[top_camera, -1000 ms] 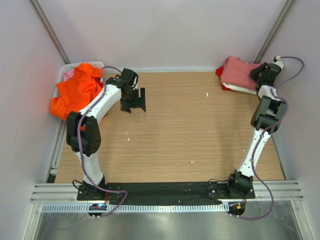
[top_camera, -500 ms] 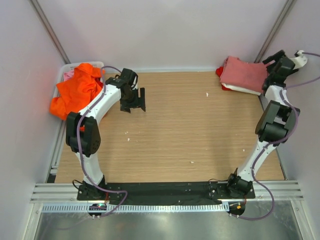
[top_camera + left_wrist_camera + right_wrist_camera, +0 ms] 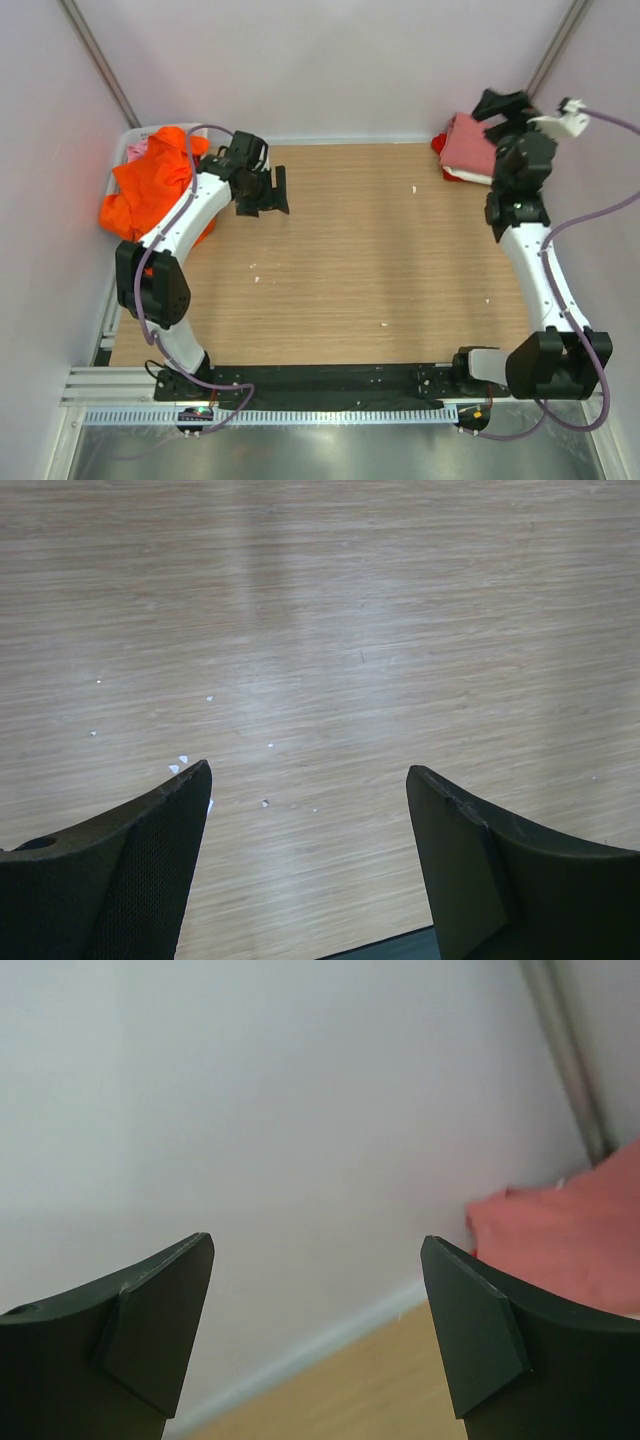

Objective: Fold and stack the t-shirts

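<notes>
Fingers spread and empty, the right gripper (image 3: 315, 1250) hovers by a pink-topped t-shirt stack (image 3: 465, 145) half hidden behind the right arm (image 3: 520, 190); the left gripper (image 3: 308, 780) gapes over the table (image 3: 380, 250).

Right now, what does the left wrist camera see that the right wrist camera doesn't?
Only the left wrist view shows little white specks scattered about. Only the right wrist view shows the white wall, a metal pole and the edge of a pink t-shirt. Both show some wooden table and an open pincer with nothing in it: the left pincer and the right pincer.
</notes>
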Available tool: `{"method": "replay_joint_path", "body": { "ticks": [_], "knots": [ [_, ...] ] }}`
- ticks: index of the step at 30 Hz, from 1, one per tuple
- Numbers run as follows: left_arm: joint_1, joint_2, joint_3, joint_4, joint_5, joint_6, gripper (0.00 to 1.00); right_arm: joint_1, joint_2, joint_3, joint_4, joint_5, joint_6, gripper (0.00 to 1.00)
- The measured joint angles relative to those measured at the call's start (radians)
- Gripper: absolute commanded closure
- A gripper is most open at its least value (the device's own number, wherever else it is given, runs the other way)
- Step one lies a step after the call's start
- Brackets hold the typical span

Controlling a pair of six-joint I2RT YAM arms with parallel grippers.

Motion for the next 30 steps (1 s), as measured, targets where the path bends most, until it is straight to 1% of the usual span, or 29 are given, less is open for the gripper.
{"method": "replay_joint_path", "body": {
  "ticks": [5, 8, 11, 15, 17, 20, 23, 25, 27, 29, 30],
  "knots": [
    [0.000, -0.027, -0.011, 0.016, -0.019, 0.000, 0.20, 0.275, -0.108, -0.330, -0.095, 0.026, 0.057, 0.09],
    [0.000, -0.064, -0.039, 0.029, -0.046, 0.000, 0.20, 0.478, -0.152, -0.557, -0.121, 0.038, 0.109, 0.08],
    [0.000, -0.109, -0.059, 0.043, -0.096, 0.000, 0.20, 0.639, -0.167, -0.702, -0.139, 0.054, 0.151, 0.08],
    [0.000, -0.173, -0.088, 0.084, -0.159, 0.002, 0.18, 0.789, -0.190, -0.829, -0.099, 0.066, 0.179, 0.06],
    [0.000, -0.213, -0.116, 0.109, -0.196, 0.009, 0.18, 0.826, -0.201, -0.882, -0.076, 0.059, 0.185, 0.05],
    [0.000, -0.269, -0.161, 0.149, -0.268, 0.026, 0.17, 0.830, -0.219, -0.922, -0.042, 0.050, 0.181, 0.01],
    [0.000, -0.356, -0.241, 0.215, -0.365, 0.053, 0.16, 0.830, -0.217, -0.939, 0.023, 0.042, 0.180, 0.01],
    [0.000, -0.454, -0.323, 0.276, -0.435, 0.075, 0.08, 0.830, -0.195, -0.935, 0.055, 0.030, 0.180, 0.02],
    [0.000, -0.589, -0.428, 0.371, -0.505, 0.100, 0.00, 0.830, -0.166, -0.931, 0.069, 0.020, 0.180, 0.02],
    [0.000, -0.758, -0.555, 0.489, -0.565, 0.126, 0.00, 0.830, -0.146, -0.929, 0.069, 0.012, 0.180, 0.03],
    [0.000, -0.802, -0.586, 0.525, -0.578, 0.130, 0.00, 0.830, -0.143, -0.929, 0.069, 0.005, 0.179, 0.03]
  ]
}}
